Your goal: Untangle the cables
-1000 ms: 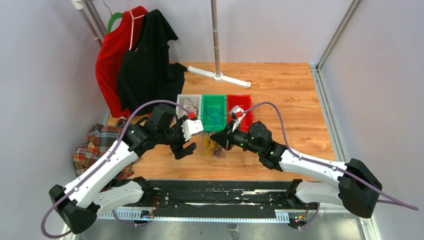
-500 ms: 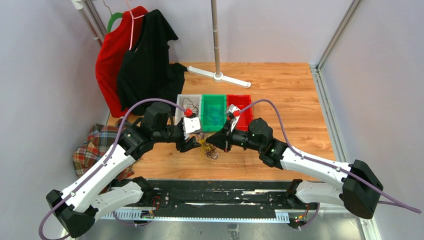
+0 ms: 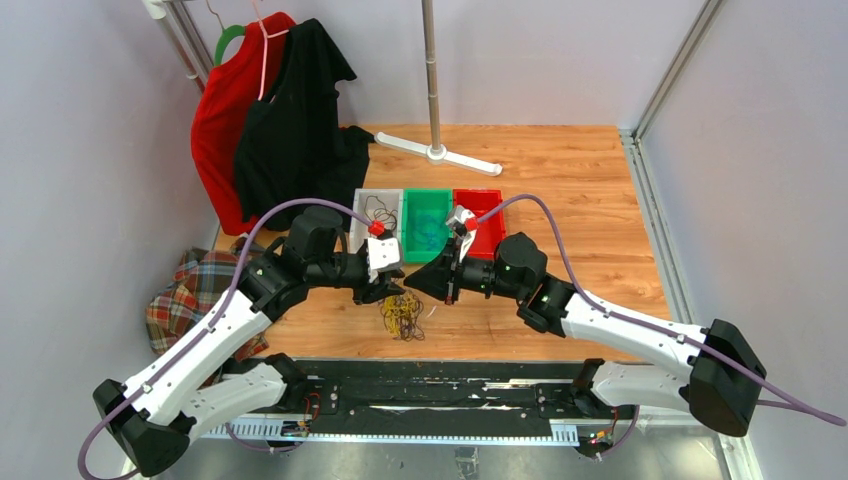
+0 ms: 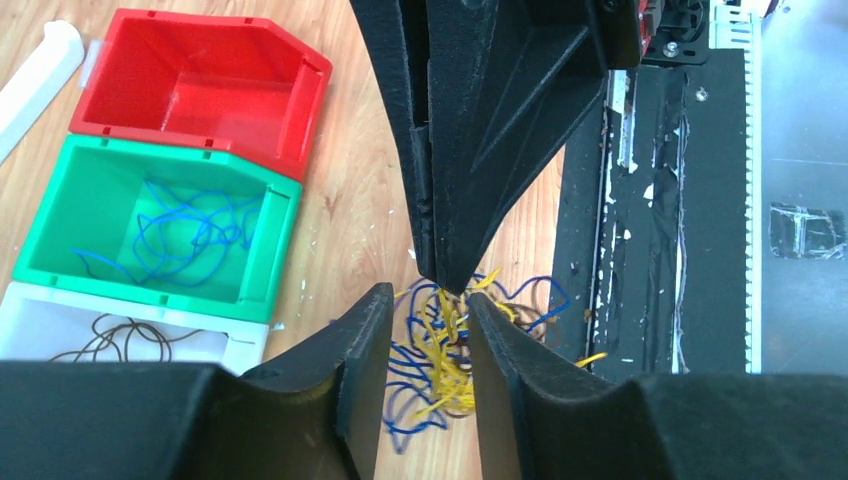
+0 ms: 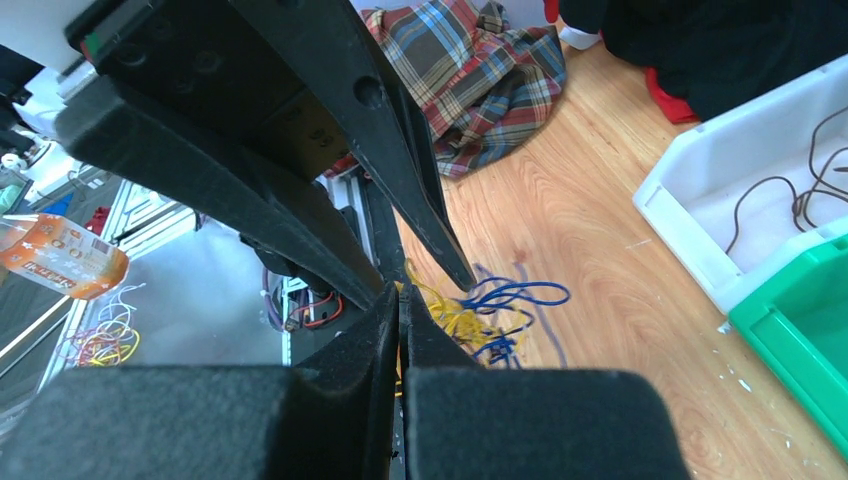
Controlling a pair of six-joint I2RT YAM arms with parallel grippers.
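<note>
A tangle of yellow and blue cables (image 3: 400, 315) hangs down to the wooden floor between the two arms. My right gripper (image 3: 422, 284) is shut on yellow strands at the top of the tangle; in the right wrist view (image 5: 399, 290) the jaws are pressed together with a yellow strand coming out at the tip. The cables (image 5: 475, 315) spread below it. My left gripper (image 3: 388, 290) is open. In the left wrist view (image 4: 430, 296) its fingers stand either side of the right gripper's tip, with the cables (image 4: 445, 365) below between them.
Three bins stand behind: a white bin (image 3: 380, 192) with a dark cable, a green bin (image 3: 427, 192) with a blue cable, a red bin (image 3: 478, 193). Plaid cloth (image 3: 190, 290) lies left, hung clothes (image 3: 270, 120) behind it, a stand base (image 3: 437, 153) farther back.
The right gripper has carried the tangle leftward and nearer. The left gripper has moved in from the left and narrowed, so its fingers now flank the right gripper's tip.
</note>
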